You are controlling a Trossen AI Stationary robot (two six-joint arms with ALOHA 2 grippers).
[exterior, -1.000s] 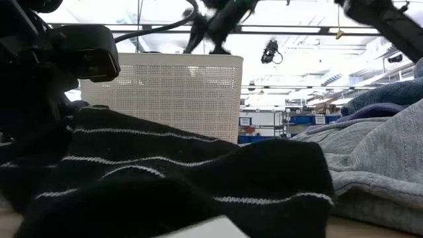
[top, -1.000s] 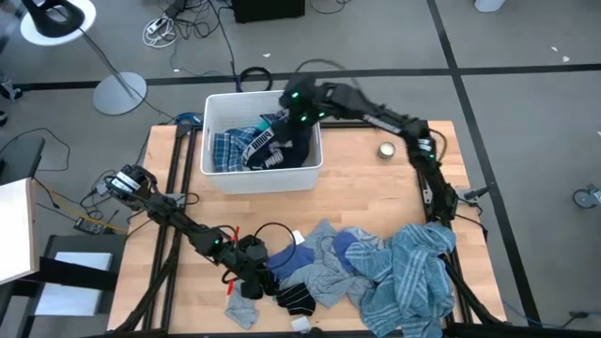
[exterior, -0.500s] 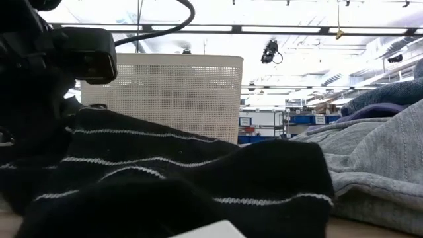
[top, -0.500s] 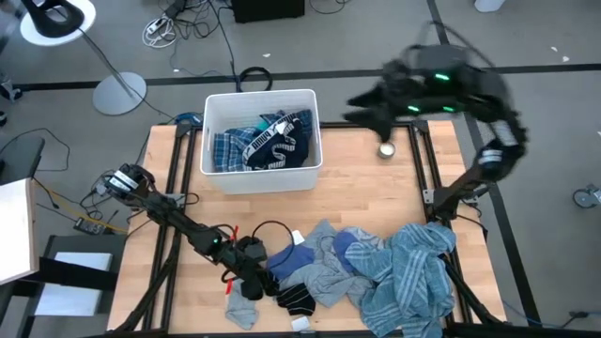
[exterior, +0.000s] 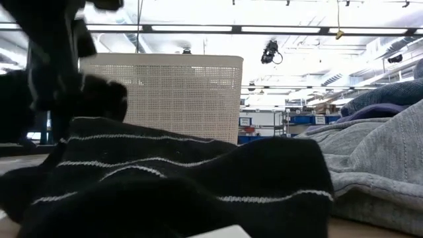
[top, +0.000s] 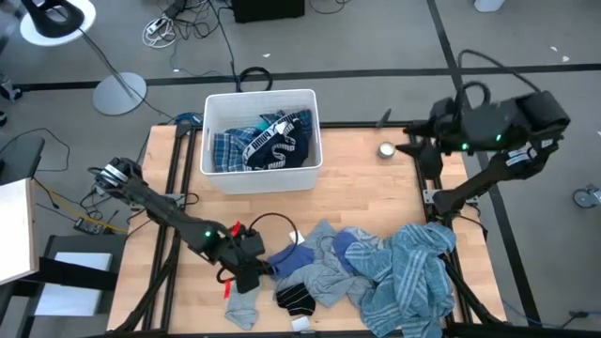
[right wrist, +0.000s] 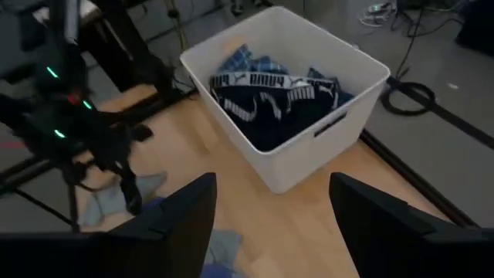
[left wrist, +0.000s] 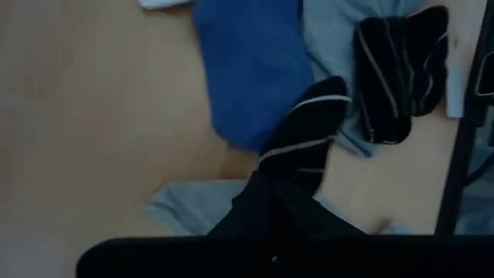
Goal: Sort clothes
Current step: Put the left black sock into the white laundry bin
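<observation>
Left wrist view shows the left gripper [left wrist: 270,232] clenched on a black-striped sock [left wrist: 297,158] hanging long-axis down from its fingers, while the right gripper [right wrist: 270,212], fingers spread, hovers empty well apart.

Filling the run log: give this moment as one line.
left end effector: lifting black striped sock | right end effector: open, empty, beside table | bin: holds clothes | pile: unsorted

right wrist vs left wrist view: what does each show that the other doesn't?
Right wrist only: white plastic bin holding a navy piece with a white-lettered waistband and blue plaid fabric; left arm's gripper hanging a dark piece over the table.
Left wrist only: folded black striped piece.
Both: wooden tabletop, black striped sock held in the left jaws.
</observation>
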